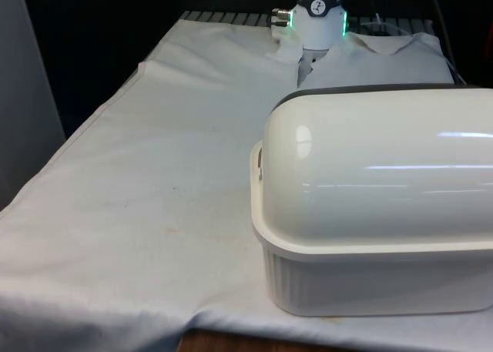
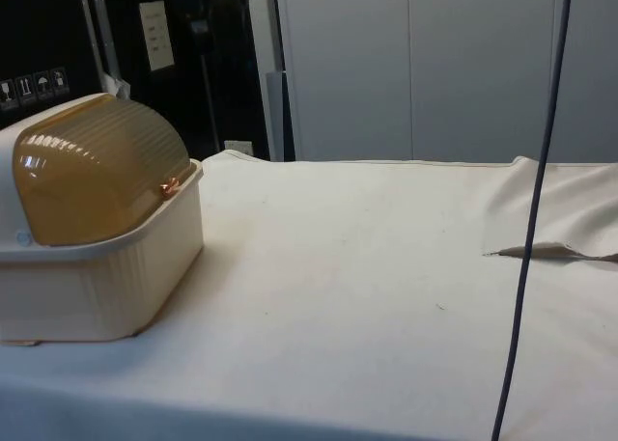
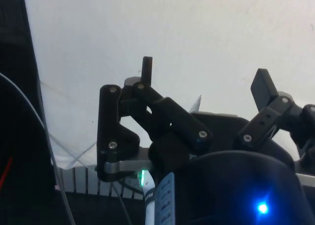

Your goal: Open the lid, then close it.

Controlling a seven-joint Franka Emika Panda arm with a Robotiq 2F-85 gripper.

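Observation:
A cream bread box (image 2: pixel 106 287) stands at the table's end, and in the front view's lower right its rounded back (image 1: pixel 370 182) faces the camera. Its ribbed amber roll lid (image 2: pixel 97 166) is down, with the small handle (image 2: pixel 171 185) resting at the front rim. My gripper (image 3: pixel 205 76) hangs high over bare white cloth, apart from the box. It is open: the two black fingertips (image 3: pixel 147 66) stand wide apart with nothing between them.
The white cloth (image 2: pixel 367 267) stretches away from the box's front. It bunches into a fold (image 2: pixel 550 252) at the side view's right. A dark cable (image 2: pixel 529 229) hangs down there. The robot's base (image 1: pixel 319 17) stands at the table's far end behind the box.

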